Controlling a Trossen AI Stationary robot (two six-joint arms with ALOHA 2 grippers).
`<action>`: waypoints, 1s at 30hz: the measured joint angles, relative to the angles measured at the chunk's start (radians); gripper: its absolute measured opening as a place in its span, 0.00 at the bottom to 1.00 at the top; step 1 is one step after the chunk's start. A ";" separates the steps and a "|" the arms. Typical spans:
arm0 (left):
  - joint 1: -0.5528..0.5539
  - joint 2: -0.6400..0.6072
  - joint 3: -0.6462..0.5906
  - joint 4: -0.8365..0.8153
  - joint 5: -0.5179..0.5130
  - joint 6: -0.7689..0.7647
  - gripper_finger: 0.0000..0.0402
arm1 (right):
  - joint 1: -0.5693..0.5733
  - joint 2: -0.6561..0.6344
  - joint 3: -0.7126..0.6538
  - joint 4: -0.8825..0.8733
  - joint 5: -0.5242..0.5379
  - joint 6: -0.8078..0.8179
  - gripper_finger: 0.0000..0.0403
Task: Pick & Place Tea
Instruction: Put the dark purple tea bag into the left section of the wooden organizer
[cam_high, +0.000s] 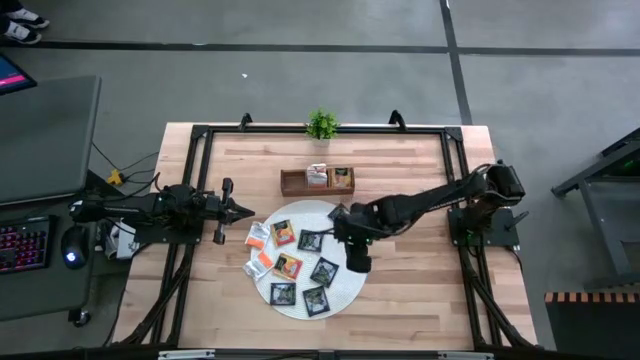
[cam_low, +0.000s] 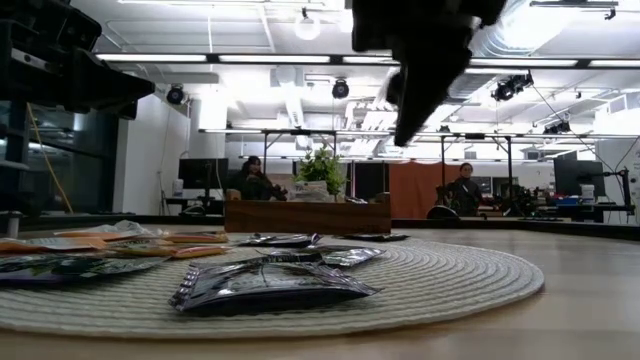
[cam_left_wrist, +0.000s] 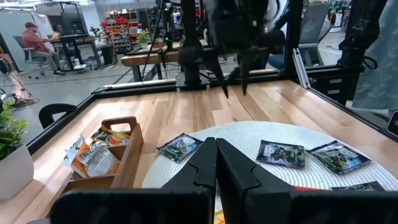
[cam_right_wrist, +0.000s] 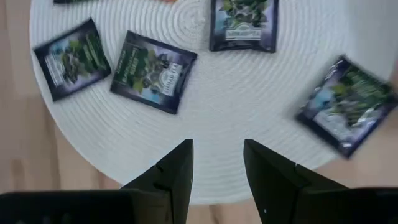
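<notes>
R gripper (cam_right_wrist: 217, 165): fingers spread, nothing between them, pointing straight down over the right edge of the round white mat (cam_high: 345, 285). Wrist view shows bare weave under the gap and black sachets (cam_right_wrist: 153, 71) fanned ahead of it, so it's set over the pile, not on one yet. Looks like positioning for a top-down pinch; flat packets need the fingers dropped square to straddle an edge. In the high view the gripper (cam_high: 357, 255) sits near the mat's right side, arm reaching in from the table's right.

Tea: roughly nine or ten sachets lie loose on the mat. Black ones (cam_high: 323, 271) are toward the right and near edge, orange/yellow and white ones (cam_high: 262, 240) toward the left. All flat, most apart, a few on the left overlapping. Low view shows a black packet (cam_low: 270, 285) slightly puffed and crinkled, so likely enough lip to grab.

Wooden tray (cam_high: 317, 181) stands beyond the mat toward the plant (cam_high: 321, 124), with a few sachets in it already; mid and right compartments look filled, left looks bare. Likely the drop point, short carry from the mat.

L gripper (cam_high: 240, 211): parked off the mat's left edge, fingers pressed together, holding nothing, aimed across the mat. Waiting, clear of the R arm's lane.
</notes>
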 joint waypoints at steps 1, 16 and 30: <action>0.000 0.000 0.000 0.000 0.000 0.000 0.00 | 0.005 0.000 -0.021 0.028 0.001 0.036 0.34; 0.000 0.000 0.000 0.000 0.000 0.000 0.00 | -0.129 0.000 -0.174 0.168 0.117 0.303 0.34; 0.000 0.000 0.000 0.000 0.000 0.000 0.00 | -0.229 0.108 -0.080 0.188 0.052 0.403 0.34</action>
